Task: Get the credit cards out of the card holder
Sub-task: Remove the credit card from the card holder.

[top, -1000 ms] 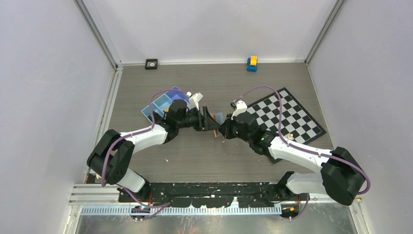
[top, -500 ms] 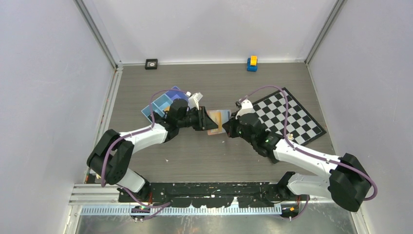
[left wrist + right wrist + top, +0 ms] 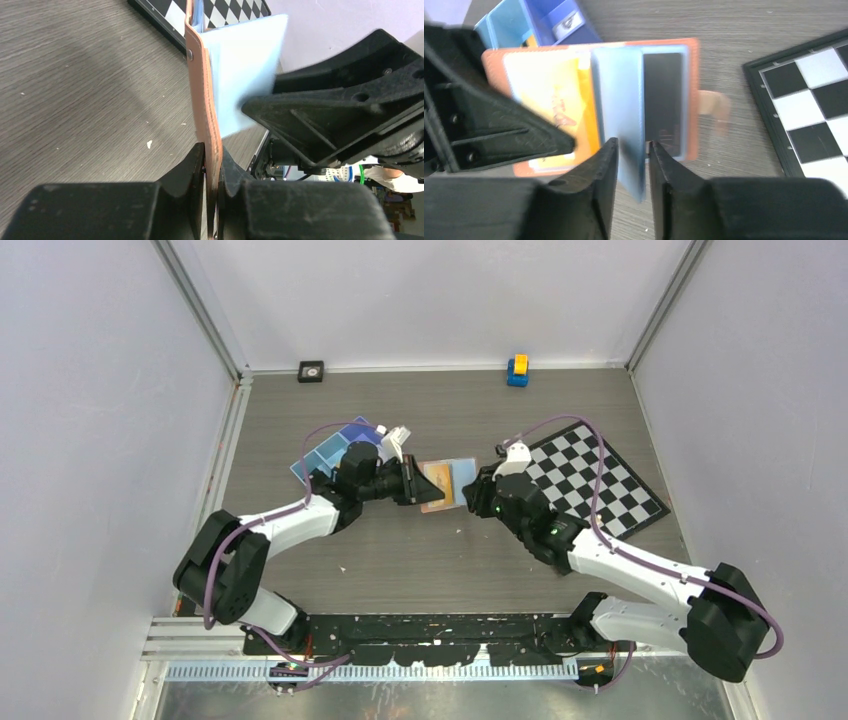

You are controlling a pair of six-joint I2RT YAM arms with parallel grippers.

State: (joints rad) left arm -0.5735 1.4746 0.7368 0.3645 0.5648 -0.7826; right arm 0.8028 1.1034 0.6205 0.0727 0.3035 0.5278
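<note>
Top external has the card holder (image 3: pixel 445 486) spread open at mid-desk, held by the left gripper (image 3: pixel 413 483) alone. No card lies loose on the desk (image 3: pixel 420 570), so I judge that none of the credit cards are out yet. The blue tray (image 3: pixel 322 455) sits behind the left arm and the checkered board (image 3: pixel 590 475) beside the right, neither blocking. Left wrist shows the left gripper clenched on the tan cover's edge, with a pale blue card (image 3: pixel 245 70) standing out from it. Right wrist shows an orange card (image 3: pixel 551 95) and a dark grey card (image 3: pixel 664 100) still pocketed. The right gripper straddles the pale blue one, but its jaws are open. The left gripper overlaps the orange card's corner, which may hinder pulling it.
</note>
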